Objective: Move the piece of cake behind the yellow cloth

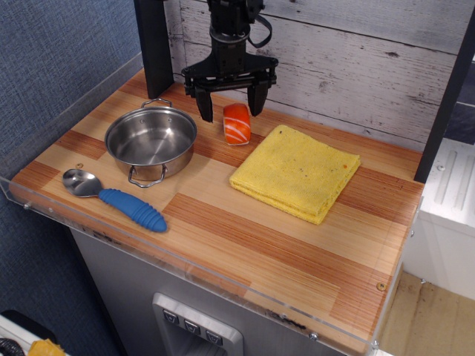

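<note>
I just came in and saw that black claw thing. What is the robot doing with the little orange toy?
The robot's gripper hangs open just above the piece of cake, one finger on each side, not squeezing it. The cake sits on the wooden table between the steel pot and the yellow cloth, near the back wall. A blue-handled spoon lies in front of the pot. Nothing is being carried.

Piece of cake (pixel 237 124), orange with white stripes, is standing on the wood just beside the folded yellow cloth (pixel 296 172), which is lying flat.
</note>
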You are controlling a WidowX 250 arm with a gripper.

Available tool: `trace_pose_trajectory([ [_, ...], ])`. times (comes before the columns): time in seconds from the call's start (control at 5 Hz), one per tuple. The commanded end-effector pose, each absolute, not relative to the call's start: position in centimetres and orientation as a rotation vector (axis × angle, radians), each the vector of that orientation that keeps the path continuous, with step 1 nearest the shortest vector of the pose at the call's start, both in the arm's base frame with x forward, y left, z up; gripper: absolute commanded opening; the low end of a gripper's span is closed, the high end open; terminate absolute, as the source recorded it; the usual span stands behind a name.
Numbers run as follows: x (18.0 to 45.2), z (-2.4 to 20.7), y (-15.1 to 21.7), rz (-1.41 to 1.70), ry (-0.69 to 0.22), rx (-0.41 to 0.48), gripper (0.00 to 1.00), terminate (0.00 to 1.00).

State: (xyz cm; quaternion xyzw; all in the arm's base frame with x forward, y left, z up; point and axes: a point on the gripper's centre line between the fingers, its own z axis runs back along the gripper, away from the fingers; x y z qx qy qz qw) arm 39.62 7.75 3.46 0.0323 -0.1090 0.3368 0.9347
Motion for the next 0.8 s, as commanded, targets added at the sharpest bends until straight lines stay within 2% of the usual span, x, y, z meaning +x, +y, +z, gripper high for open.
trace_pose_trajectory([
  [0.0, 39.6, 4.7, 7.6, 0.715, -0.257, 0.072, 1.0, 0.0],
  [0.2, 39.7, 4.8, 7.6, 0.73, -0.27, 0.07, 0.0, 0.0],
  [0.6, 39.4, 6.1, 7.8, 0.734, -0.302, 0.087, 0.0, 0.0],
])
